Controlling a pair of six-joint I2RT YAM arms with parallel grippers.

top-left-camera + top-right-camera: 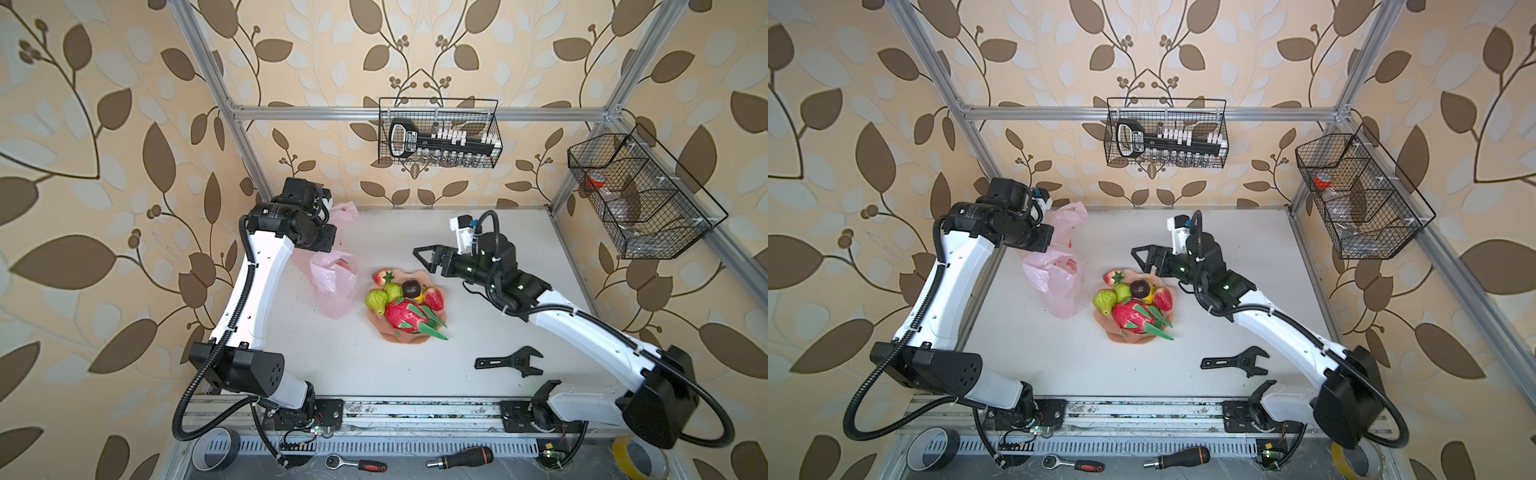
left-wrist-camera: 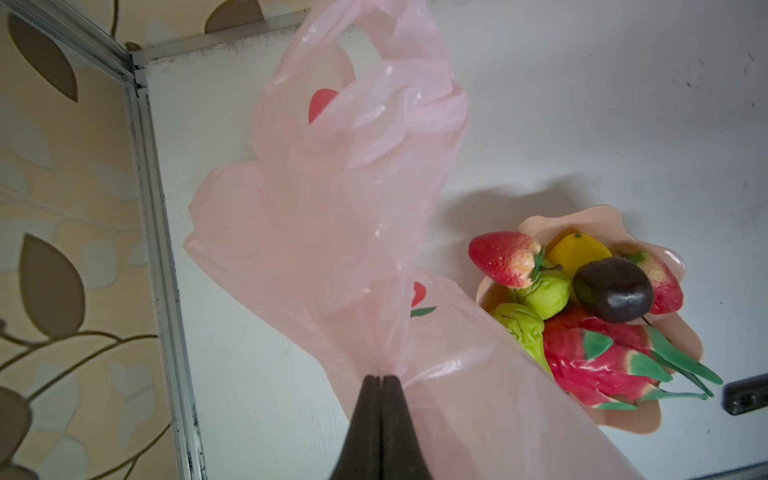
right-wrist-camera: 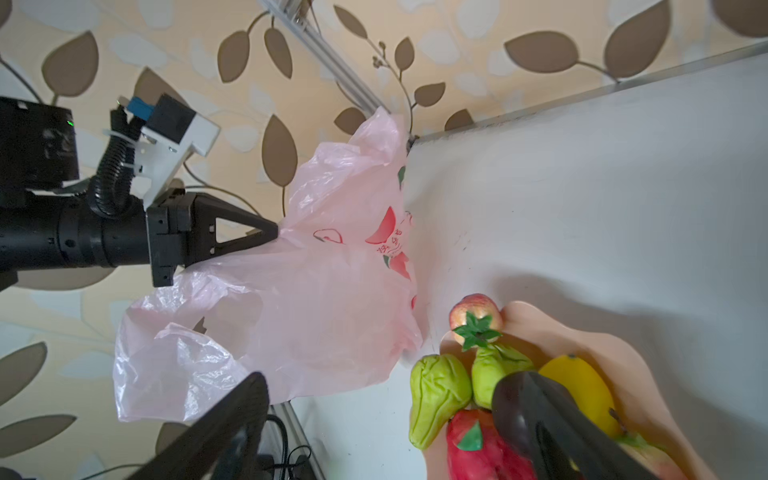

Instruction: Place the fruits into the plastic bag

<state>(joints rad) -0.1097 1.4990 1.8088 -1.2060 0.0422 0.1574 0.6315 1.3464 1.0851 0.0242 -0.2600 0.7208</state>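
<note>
**A:** While the arms are moving, take me across the table (image 1: 415, 374) from the left.

**B:** My left gripper (image 2: 380, 380) is pinched tight on a fold of the pink bag (image 1: 332, 286) and holds that edge up. The rest sags to the table, its length running from the far left corner toward the front. I can't tell how wide the mouth gapes.

**A:** And the fruits?

**B:** All in the pink bowl (image 1: 415, 338), just right of the bag and nearly touching it. The dragon fruit (image 1: 401, 316) is in front, slanting toward the front right. The pears (image 1: 376, 301), strawberries (image 1: 379, 277) and yellow one (image 2: 577, 251) are piled behind it, with the purple ball (image 1: 410, 287) on top. I count none in the bag; the red there looks like print.

**A:** Which arm goes?

**B:** The right, I'd say. My right gripper (image 1: 423, 261) hangs over the bowl's far right edge, spread wide and empty, pointing left toward the bag. The ball is the nearest fruit. I'd drop onto it, then carry it left across the bowl.
</note>
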